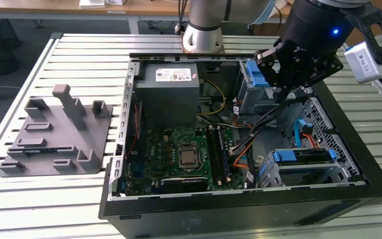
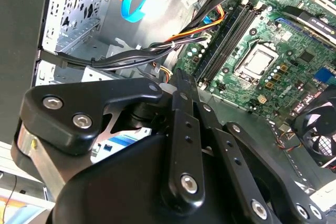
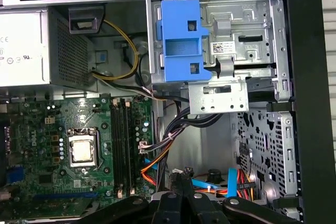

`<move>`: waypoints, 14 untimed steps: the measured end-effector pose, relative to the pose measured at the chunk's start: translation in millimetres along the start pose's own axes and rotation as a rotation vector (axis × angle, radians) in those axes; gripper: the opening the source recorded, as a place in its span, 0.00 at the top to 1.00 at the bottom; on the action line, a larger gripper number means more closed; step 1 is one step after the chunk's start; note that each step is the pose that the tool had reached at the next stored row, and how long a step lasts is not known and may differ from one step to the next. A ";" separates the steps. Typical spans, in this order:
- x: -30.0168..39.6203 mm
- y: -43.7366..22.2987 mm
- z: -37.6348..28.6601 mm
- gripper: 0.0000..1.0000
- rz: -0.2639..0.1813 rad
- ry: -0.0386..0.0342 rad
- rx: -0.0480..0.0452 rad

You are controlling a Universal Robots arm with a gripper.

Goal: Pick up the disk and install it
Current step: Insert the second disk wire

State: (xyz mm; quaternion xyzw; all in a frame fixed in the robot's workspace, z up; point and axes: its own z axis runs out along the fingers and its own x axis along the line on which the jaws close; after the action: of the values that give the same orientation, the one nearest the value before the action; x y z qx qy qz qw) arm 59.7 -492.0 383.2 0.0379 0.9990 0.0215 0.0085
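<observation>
Lengthwise across its bay, the disk [image 1: 301, 156].

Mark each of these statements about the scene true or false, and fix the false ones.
1. The computer case lies open on a slatted table. True.
2. The gripper hangs over the grey fixture outside the case. False: it is over the case's interior, beside the drive cage.
3. A cooler covers the processor. False: the processor sits bare in its socket.
4. A blue latch sits on the drive cage. True.
5. The grey metal box in the case carries a white sticker. True.
</observation>
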 end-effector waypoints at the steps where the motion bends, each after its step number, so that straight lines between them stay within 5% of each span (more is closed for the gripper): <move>1: 0.0 0.0 0.0 0.89 0.000 0.0000 0.0001; 4: -0.1 0.0 0.0 0.89 -0.002 0.0001 0.0000; 14: 0.0 0.0 0.2 0.89 -0.181 0.0080 -0.0026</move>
State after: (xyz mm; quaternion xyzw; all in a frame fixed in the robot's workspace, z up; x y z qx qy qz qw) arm 59.8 -492.0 383.0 -0.0527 0.9983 0.0221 0.0065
